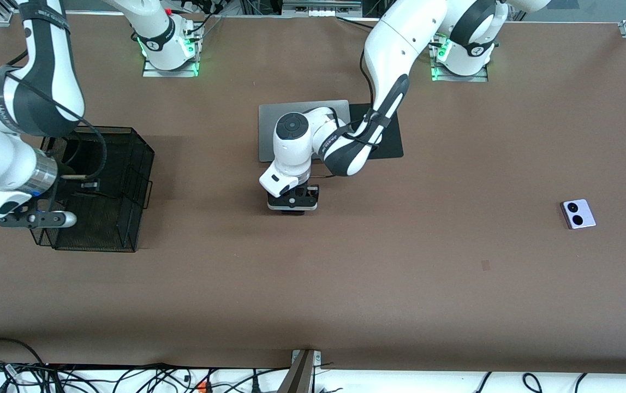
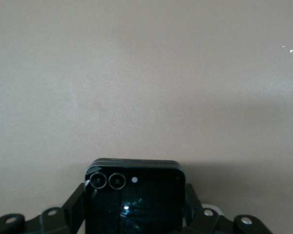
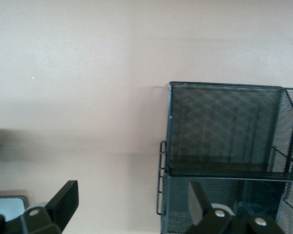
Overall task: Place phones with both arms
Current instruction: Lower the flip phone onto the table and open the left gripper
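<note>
Glossy black phone [image 2: 134, 200] (glassy), matt brown table [image 1: 400, 273].

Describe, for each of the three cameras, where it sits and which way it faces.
Front view: high across the table, facing both arms; lavender phone lies apart.
Left wrist view: looks down past the left gripper clamping the black phone.
Right wrist view: past the open right gripper at the mesh basket.
Shared: basket, black phone.

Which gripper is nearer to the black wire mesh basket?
Right. The right gripper hangs over the black wire mesh basket, fingers apart. The left gripper is over mid-table, shut on a small squarish black phone.
</note>
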Tool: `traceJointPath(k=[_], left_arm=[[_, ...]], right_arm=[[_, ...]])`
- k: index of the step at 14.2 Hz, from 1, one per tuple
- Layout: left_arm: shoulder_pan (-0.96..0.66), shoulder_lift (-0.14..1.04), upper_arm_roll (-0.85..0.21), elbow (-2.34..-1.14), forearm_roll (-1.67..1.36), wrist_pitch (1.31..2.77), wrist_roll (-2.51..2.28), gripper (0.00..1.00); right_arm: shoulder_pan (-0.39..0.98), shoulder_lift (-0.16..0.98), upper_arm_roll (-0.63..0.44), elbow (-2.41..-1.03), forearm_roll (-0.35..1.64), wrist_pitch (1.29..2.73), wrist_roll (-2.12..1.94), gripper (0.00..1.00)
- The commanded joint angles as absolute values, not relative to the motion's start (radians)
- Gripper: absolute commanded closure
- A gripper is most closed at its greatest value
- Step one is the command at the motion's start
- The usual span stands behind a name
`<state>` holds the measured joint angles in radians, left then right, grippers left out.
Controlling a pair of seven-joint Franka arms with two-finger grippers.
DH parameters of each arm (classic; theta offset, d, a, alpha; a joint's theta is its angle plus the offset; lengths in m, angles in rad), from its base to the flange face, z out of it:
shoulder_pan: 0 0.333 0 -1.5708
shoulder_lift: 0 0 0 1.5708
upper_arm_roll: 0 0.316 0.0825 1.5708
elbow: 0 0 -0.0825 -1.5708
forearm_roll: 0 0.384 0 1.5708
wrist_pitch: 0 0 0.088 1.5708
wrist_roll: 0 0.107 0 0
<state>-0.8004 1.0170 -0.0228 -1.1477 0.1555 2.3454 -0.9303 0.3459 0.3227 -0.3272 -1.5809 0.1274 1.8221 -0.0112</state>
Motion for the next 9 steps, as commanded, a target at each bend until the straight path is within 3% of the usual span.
traceJointPath(k=[1, 6, 7, 8, 9], left_arm=[[-0.799, 1.066, -0.011, -1.077, 0.147, 2.359, -0.891, 0.73], [-0.795, 1.114, -0.002, -1.031, 0.147, 2.375, -0.899, 0.71], [-0.795, 1.117, -0.003, -1.029, 0.147, 2.376, -0.899, 0.47], [-0.795, 1.117, -0.003, -1.028, 0.147, 2.376, -0.908, 0.07], [-0.787, 1.117, -0.005, -1.028, 0.140, 2.391, -0.920, 0.00]], right_arm=[[0.337, 0.330, -0.324, -1.552, 0.144, 1.804, 0.005, 0.01], [0.337, 0.330, -0.324, -1.552, 0.146, 1.801, 0.005, 0.01], [0.339, 0.330, -0.324, -1.552, 0.146, 1.799, 0.005, 0.01], [0.337, 0.330, -0.324, -1.552, 0.146, 1.799, 0.005, 0.01], [0.337, 0.330, -0.324, -1.552, 0.146, 1.798, 0.005, 0.01]])
